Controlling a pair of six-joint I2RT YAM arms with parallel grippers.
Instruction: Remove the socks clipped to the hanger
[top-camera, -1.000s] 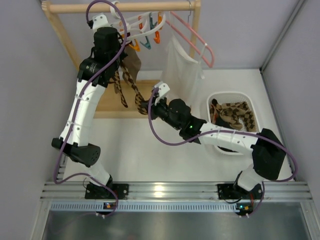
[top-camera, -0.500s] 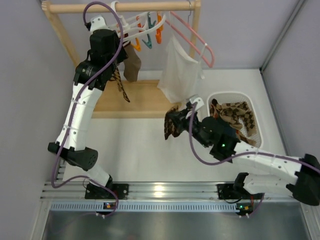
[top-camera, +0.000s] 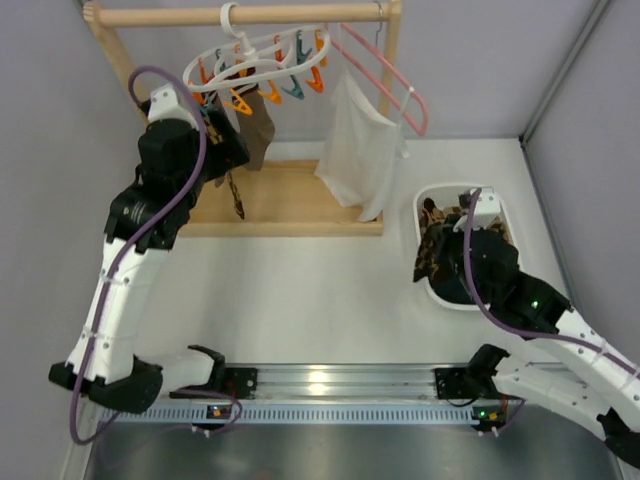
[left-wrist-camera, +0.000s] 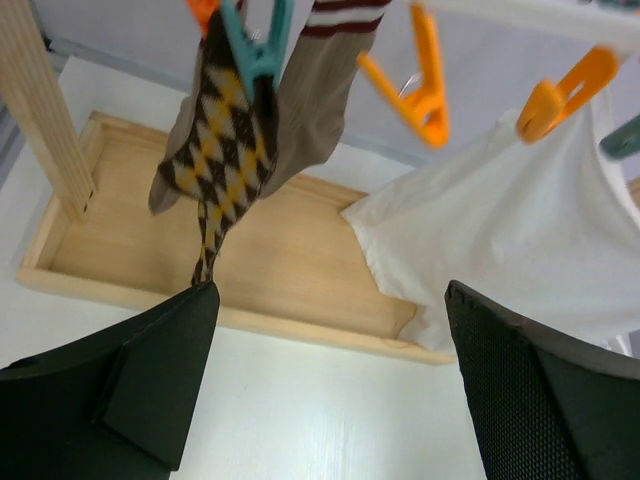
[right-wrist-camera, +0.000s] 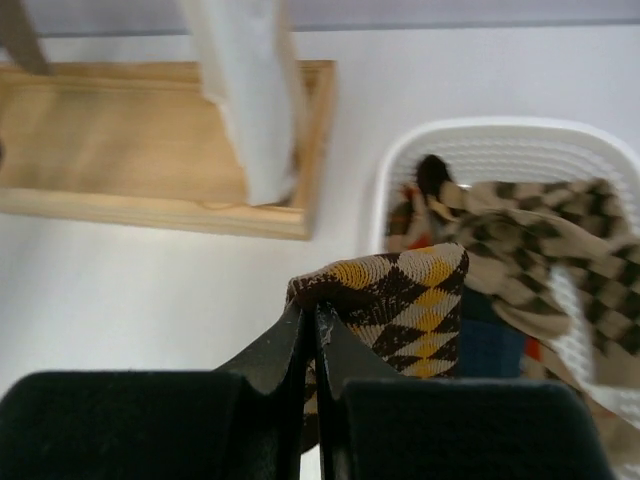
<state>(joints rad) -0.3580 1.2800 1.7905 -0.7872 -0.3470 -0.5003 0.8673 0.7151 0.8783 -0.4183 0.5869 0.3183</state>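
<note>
The white table (top-camera: 300, 300) carries a wooden rack (top-camera: 250, 15) at its far side, standing on a flat wooden base (left-wrist-camera: 300, 260). On the rail hang a white cloth garment (top-camera: 360, 150) and, to the left of it, the oval hanger (top-camera: 260, 60) with its orange and teal pins. To the right, on the table, stands a white basket (right-wrist-camera: 500, 135) where several patterned socks (right-wrist-camera: 540, 230) lie already. From the hanger two socks hang down close together: a clipped argyle sock (left-wrist-camera: 225, 130), held by a teal pin (left-wrist-camera: 255, 45), and behind it a brown sock (left-wrist-camera: 320, 90) with a striped cuff. The orange pins (left-wrist-camera: 425, 75) nearby hold nothing. The right pincer (right-wrist-camera: 312, 320) is pressed together on a carried argyle sock (right-wrist-camera: 400, 300), which it holds at the near left rim of the basket, not yet inside. The left pincer (left-wrist-camera: 330, 330) is spread wide, with nothing between its fingers, just below and in front of the two hanging socks. I judge that the step in hand is the putting away of one sock while the left arm is empty. The next move, I think, asks the right pincer to reach over the basket and let go, and the left one to draw back from the hanger, still open.
</note>
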